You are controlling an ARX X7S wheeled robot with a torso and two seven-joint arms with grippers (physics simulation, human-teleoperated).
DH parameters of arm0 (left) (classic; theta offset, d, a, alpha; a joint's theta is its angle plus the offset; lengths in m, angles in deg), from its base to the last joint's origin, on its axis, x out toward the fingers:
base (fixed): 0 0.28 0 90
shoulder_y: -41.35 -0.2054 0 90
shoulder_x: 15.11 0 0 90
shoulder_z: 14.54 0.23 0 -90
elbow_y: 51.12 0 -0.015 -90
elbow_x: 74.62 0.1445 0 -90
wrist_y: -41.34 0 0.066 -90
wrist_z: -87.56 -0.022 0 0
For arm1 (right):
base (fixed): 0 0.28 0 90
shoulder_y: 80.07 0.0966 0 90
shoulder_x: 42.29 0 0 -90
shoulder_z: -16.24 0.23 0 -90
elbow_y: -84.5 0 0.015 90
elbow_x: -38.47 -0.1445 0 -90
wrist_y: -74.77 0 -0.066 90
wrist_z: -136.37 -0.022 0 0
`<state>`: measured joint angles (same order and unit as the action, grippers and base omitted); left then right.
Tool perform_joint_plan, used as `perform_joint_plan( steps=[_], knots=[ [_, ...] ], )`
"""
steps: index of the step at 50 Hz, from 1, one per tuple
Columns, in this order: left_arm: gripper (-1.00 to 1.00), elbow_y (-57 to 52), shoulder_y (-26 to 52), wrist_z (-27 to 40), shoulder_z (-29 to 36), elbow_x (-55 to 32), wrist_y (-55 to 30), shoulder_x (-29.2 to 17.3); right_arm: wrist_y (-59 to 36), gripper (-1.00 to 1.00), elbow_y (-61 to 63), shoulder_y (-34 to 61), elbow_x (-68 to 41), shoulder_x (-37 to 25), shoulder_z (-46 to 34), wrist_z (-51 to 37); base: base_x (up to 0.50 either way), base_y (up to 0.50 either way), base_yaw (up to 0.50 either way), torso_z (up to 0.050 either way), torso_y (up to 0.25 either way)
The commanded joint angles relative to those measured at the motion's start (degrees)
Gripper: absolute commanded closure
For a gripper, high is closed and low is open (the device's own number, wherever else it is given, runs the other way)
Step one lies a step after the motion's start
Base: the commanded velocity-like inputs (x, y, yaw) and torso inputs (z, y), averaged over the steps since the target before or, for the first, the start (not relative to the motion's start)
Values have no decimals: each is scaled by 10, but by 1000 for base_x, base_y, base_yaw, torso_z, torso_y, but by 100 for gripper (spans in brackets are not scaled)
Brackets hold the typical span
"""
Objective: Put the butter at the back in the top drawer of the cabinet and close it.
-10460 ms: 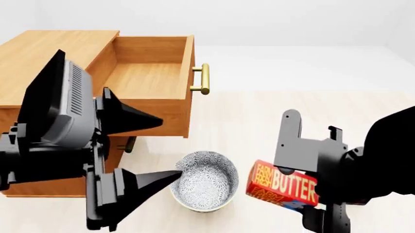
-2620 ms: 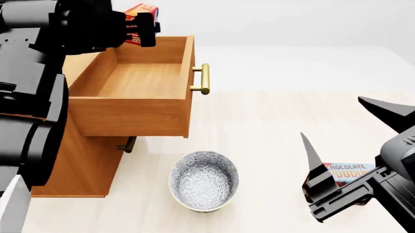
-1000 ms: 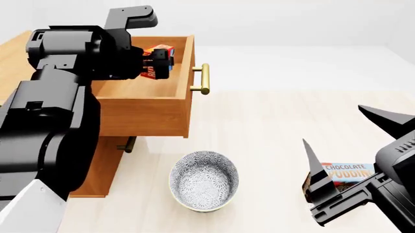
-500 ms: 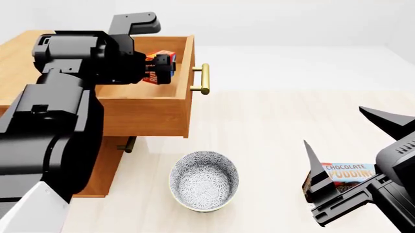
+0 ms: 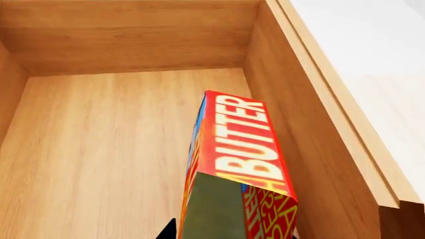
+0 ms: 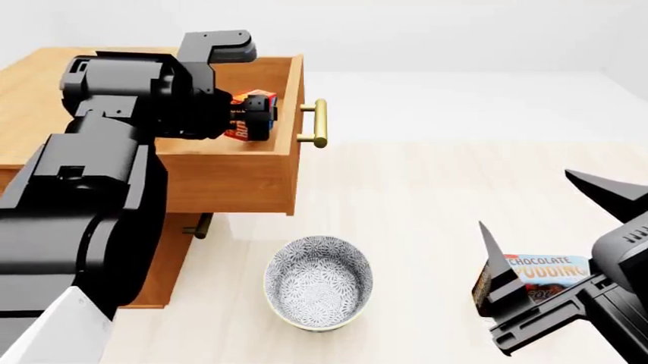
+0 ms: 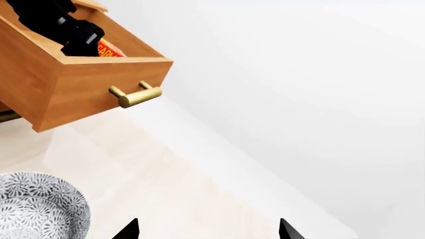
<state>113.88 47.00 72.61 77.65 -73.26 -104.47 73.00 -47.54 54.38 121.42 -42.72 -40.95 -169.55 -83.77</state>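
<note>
**Kid 1:** Down a little, that's where our left gripper [image 6: 251, 117] has gone since half a second ago. It was higher over the drawer [image 6: 288, 163] then. Now the butter [image 6: 246, 121] sits lower, between the wooden walls.

**Kid 2:** Are we still holding it?

**Kid 1:** Yes. Our left jaws are clamped on the butter. From the left wrist view the butter [image 5: 236, 164] stands on end, close to the front wall of the drawer [image 5: 312, 139]. We can't tell if it touches the drawer floor yet.

**Kid 2:** What about our right gripper [image 6: 552, 254]?

**Kid 1:** Its jaws are apart and hold nothing. It hangs low by the pudding box [image 6: 535, 274], far from the cabinet [image 6: 41, 98]. The bowl [image 6: 318, 282] sits on the floor between them.

**Kid 2:** So what have we done?

**Kid 1:** We think a good bit. Our drawer is pulled open, with its handle [image 6: 320, 123] sticking out. We picked up the butter and it is inside the drawer now.

**Kid 2:** And what is left?

**Kid 1:** We have to let go of the butter. Then we lift our left arm out of the drawer. After that we push the drawer shut. We must pull the arm clear first, or the drawer could bump it.
</note>
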Motion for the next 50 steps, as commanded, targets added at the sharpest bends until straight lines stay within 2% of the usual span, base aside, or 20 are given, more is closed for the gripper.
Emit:
perform_joint_plan(
  steps=[1, 35, 50],
  knots=[
    [100, 0, 6, 0, -14, -16, -4, 2, 4, -100, -1, -6, 7, -4, -2, 2, 0, 0, 0, 0, 0],
    [100, 0, 4, -3, 28, -14, -74, 3, 1, -100, 0, -13, 2, -3, 11, 1, 1, 0, -1, 0, 0],
    [100, 0, 9, 0, 33, -15, -69, 2, 1, -100, 0, -15, 2, -3, 14, 1, -1, 0, 0, 0, 1]
  ],
)
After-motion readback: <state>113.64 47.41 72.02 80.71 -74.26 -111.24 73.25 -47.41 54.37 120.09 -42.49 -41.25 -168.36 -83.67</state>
